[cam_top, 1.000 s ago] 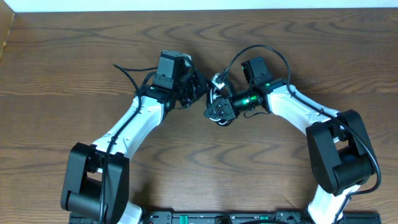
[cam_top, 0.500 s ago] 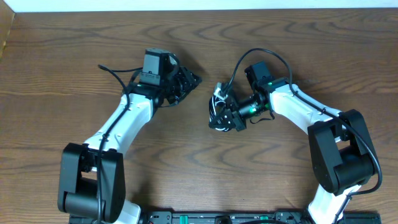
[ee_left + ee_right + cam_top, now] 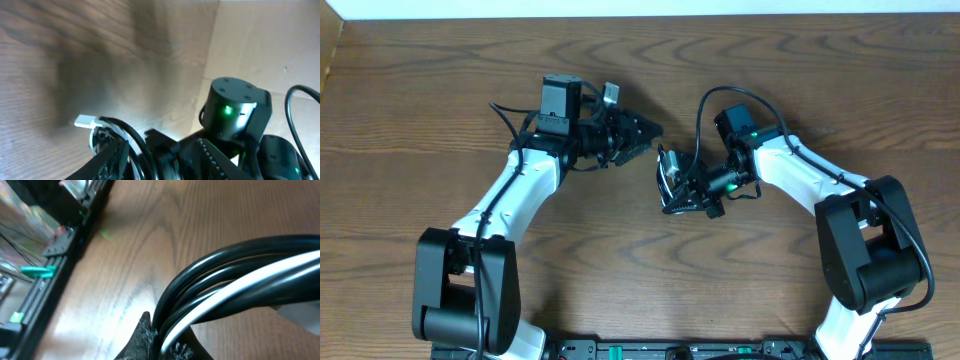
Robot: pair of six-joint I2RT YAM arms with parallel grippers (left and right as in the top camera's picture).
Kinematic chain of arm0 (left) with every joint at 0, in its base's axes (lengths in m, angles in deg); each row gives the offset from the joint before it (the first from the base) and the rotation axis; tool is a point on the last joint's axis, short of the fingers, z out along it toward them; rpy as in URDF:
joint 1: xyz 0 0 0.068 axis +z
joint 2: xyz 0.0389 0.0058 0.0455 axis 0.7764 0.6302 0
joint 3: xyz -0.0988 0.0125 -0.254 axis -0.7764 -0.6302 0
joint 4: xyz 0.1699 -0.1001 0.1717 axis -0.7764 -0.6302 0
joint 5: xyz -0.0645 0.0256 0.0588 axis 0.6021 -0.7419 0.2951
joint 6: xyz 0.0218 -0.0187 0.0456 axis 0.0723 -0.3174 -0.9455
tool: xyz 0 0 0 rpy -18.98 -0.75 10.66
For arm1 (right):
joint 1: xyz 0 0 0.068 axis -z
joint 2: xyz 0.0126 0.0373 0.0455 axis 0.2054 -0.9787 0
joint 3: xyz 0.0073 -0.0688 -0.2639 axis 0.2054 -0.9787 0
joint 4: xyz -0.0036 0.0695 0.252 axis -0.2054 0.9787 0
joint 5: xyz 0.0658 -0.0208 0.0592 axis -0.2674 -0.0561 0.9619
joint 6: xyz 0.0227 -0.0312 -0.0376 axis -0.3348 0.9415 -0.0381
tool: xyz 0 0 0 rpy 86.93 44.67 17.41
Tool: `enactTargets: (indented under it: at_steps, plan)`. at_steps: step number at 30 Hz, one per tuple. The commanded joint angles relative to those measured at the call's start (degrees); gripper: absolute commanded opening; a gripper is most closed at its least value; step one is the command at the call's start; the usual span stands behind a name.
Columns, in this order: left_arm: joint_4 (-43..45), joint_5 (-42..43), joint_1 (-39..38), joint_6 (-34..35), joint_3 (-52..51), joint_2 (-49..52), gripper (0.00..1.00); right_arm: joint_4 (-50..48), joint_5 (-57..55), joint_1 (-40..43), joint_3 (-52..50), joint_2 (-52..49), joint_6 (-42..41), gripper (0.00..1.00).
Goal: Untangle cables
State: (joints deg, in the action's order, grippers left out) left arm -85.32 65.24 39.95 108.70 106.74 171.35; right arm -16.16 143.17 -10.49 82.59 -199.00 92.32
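Observation:
The cables (image 3: pixel 667 170) form one bundle of black and white strands hanging just above the middle of the table. My right gripper (image 3: pixel 678 193) is shut on this bundle. In the right wrist view, black strands (image 3: pixel 240 255) and a white strand (image 3: pixel 250 277) run out from between its fingertips (image 3: pixel 145 327). My left gripper (image 3: pixel 647 130) points right, a short way up and left of the bundle, and stands open with nothing in it. In the left wrist view the right gripper holds the bundle (image 3: pixel 102 134), and a white plug (image 3: pixel 84 121) sticks out to the left.
The table is dark brown wood (image 3: pixel 440 70) with a pale strip along its far edge. A black rail (image 3: pixel 670 350) runs along the front edge, also seen as the rail (image 3: pixel 55 245) in the right wrist view. The left arm's own black wire (image 3: pixel 505 110) loops off behind it.
My left gripper let go beside the bundle, drew back to the left, then swung to point right with its jaws wider. My right gripper turned and lowered the bundle slightly.

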Motion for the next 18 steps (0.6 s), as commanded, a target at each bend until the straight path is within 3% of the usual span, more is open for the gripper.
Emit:
enactTargets:
  at_steps: [1,9,18]
  plan:
    - [-0.2,2.2,0.2,-2.2,0.5,0.7,0.45,-0.2,0.0,0.0,0.7,0.9,4.3,0.01]
    - [-7.0,-8.8,-1.7,-5.5,0.3,1.0,0.45,-0.2,-0.2,-0.2,0.7,0.9,4.2,0.01]
    - [-0.7,-10.3,-2.9,-3.5,0.3,1.0,0.45,0.3,-0.2,-0.3,0.7,0.9,4.2,0.01]
